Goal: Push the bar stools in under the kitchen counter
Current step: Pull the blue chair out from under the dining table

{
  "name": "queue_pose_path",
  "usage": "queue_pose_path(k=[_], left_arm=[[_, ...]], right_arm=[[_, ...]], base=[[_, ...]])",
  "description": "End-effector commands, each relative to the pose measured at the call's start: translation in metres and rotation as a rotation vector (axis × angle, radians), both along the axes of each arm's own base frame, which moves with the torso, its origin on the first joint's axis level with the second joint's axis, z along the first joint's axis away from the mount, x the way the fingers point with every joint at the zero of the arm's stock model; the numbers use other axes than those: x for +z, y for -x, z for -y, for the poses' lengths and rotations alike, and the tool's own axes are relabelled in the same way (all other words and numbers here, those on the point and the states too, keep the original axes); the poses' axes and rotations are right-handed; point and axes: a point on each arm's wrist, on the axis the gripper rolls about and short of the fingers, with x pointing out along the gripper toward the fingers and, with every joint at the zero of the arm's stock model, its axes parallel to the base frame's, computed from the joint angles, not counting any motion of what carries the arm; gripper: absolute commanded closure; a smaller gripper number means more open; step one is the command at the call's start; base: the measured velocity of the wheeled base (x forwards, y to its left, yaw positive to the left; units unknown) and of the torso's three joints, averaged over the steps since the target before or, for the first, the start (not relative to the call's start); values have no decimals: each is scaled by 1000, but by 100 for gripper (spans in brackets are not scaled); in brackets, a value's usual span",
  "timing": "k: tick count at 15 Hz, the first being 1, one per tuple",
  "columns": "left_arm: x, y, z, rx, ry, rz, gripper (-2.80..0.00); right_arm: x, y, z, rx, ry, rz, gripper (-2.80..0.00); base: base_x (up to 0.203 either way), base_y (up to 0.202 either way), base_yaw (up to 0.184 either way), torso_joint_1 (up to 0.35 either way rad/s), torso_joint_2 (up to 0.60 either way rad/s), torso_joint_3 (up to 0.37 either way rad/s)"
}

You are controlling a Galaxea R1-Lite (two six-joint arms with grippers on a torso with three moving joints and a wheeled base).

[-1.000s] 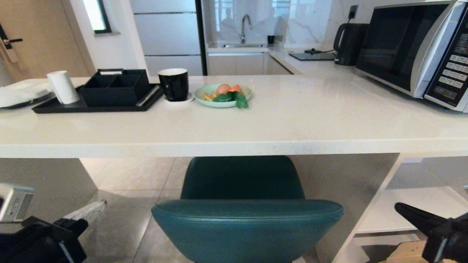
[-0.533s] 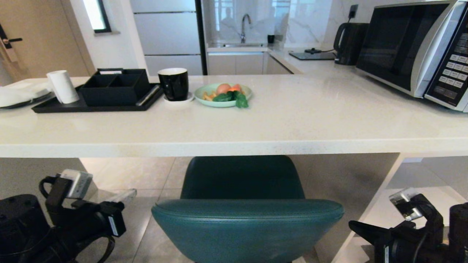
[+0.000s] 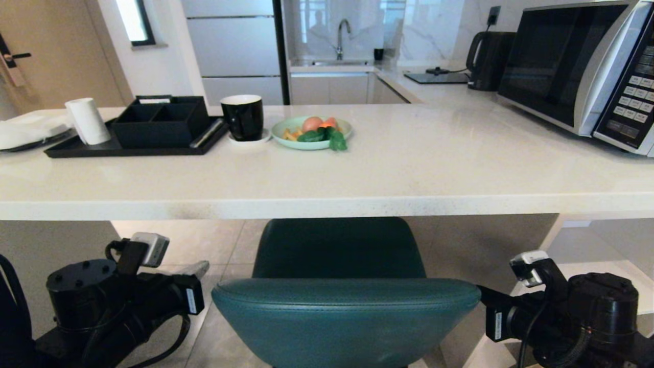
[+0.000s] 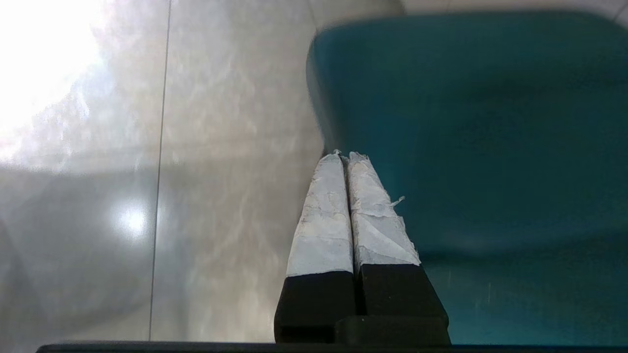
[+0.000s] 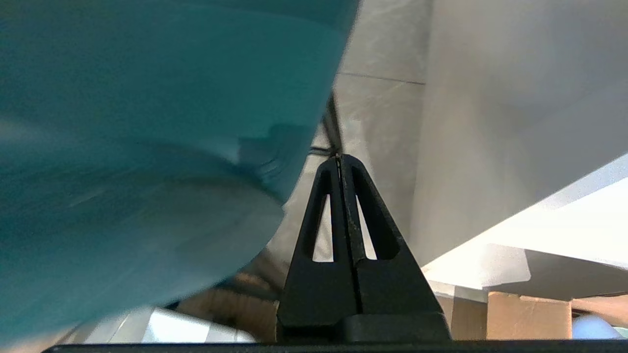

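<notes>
A rounded teal bar stool (image 3: 342,317) stands right in front of me, its low backrest nearest and its seat partly under the thick white kitchen counter (image 3: 327,204). My left gripper (image 3: 200,268) is shut, level with the backrest's left end and close beside it. In the left wrist view its taped fingertips (image 4: 343,158) are pressed together at the edge of the teal stool (image 4: 490,122). My right gripper (image 3: 481,292) is shut at the backrest's right end. In the right wrist view its black tips (image 5: 338,159) meet just beside the stool (image 5: 147,122). Contact with the stool cannot be told.
On the counter are a black tray (image 3: 138,145) with a white roll, a black mug (image 3: 243,117), a green plate of food (image 3: 311,140) and a microwave (image 3: 587,66). White shelves (image 3: 587,286) and a grey panel stand to the stool's right, with a cardboard box (image 5: 525,316) below.
Both arms have come down and swung inward from the lower corners, so each shut gripper now sits beside one end of the stool's backrest. The stool has not moved.
</notes>
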Motion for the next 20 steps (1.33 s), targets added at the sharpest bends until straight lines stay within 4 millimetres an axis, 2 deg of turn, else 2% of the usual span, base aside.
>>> queue_pose_path(k=[1, 7, 10, 13, 17, 20], left_arm=[[2, -11, 2, 2, 6, 30, 0], [-2, -31, 6, 9, 10, 43, 0], [-11, -36, 6, 11, 0, 17, 0], [-5, -50, 10, 40, 2, 70, 0], [-8, -64, 14, 86, -7, 88, 0], [-10, -65, 22, 66, -21, 87, 0]], right_arm=[[-21, -8, -3, -22, 1, -52, 0], [-12, -28, -9, -68, -40, 31, 0], [-10, -39, -13, -75, -49, 59, 0], [-9, -48, -16, -75, -60, 84, 0], [-7, -58, -19, -98, -67, 115, 0], [-8, -63, -22, -106, -67, 122, 0]], base=[[0, 0, 0, 0, 0, 0], [0, 0, 0, 0, 0, 0], [0, 0, 0, 0, 0, 0], [0, 0, 0, 0, 0, 0], [0, 0, 0, 0, 0, 0], [0, 0, 0, 0, 0, 0]])
